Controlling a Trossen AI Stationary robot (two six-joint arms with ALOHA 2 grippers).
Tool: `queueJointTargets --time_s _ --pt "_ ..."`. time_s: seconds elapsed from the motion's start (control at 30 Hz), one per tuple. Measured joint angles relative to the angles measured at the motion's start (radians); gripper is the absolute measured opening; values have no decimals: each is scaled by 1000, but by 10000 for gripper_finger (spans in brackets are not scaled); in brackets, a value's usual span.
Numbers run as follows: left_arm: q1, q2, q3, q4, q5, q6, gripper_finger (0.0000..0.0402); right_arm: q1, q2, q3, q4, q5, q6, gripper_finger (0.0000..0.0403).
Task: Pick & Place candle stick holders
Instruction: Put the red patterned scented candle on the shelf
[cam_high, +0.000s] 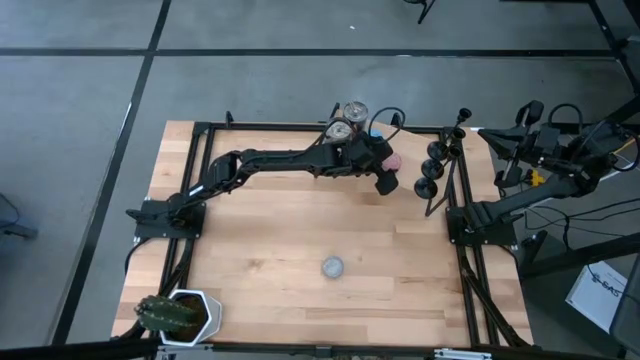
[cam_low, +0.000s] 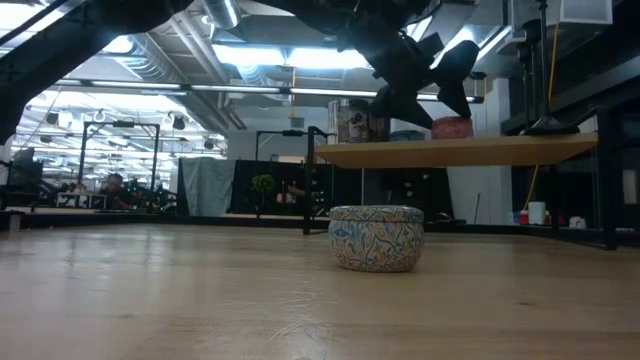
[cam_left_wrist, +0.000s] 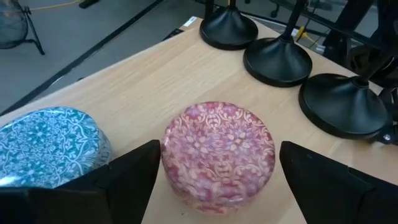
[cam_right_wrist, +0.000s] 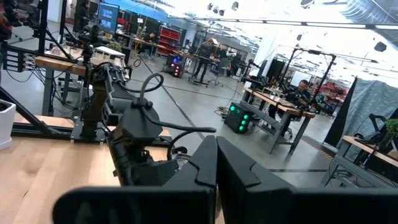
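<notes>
a wooden worktop (cam_high: 300, 240) seen from above, with 2 dark robot arms. the left arm reaches across to the far right part of the worktop, where its end effector (cam_left_wrist: 214, 171) hangs with fingers spread wide on either side of a pink patterned tin (cam_left_wrist: 219, 155), not touching it. a blue patterned tin (cam_left_wrist: 50, 146) sits just beside the pink one. the 3 black candle stick holders (cam_left_wrist: 277, 59) stand in a row near the right edge, just beyond the pink tin, all upright and none held. the right arm is folded back off the right side of the worktop, its end effector (cam_right_wrist: 214, 171) pressed together and holding nothing.

the step in hand looks like an approach, yet the spread fingers frame the tin, not a holder. the next move would call for shifting toward the nearest holder's stem before closing.

the wrist view cuts off the holders' stems and cups. 2 shiny cans (cam_high: 345, 120) are partly hidden by the arm. a third tin (cam_high: 332, 267) sits alone mid-worktop.
</notes>
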Motion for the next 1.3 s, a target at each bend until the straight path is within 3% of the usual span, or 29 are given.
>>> queueJointTargets --time_s 0.23,0.37,0.47,0.6,0.7,1.03,1.3 --pt "0 0 0 10 -16 15 343 0 0 0 0 0 0 5" --pt "-16 0 0 116 -36 112 346 0 0 0 0 0 0 5" --pt "-54 0 0 201 -34 220 341 0 0 0 0 0 0 5" --pt "-100 -1 0 182 -85 261 320 0 0 0 0 0 0 5" --pt "-113 -1 0 132 -118 256 281 0 0 0 0 0 0 5" --pt "-116 39 0 86 -81 185 93 0 0 0 0 0 0 5" --pt "-79 60 0 95 -156 137 5 0 0 0 0 0 0 5"
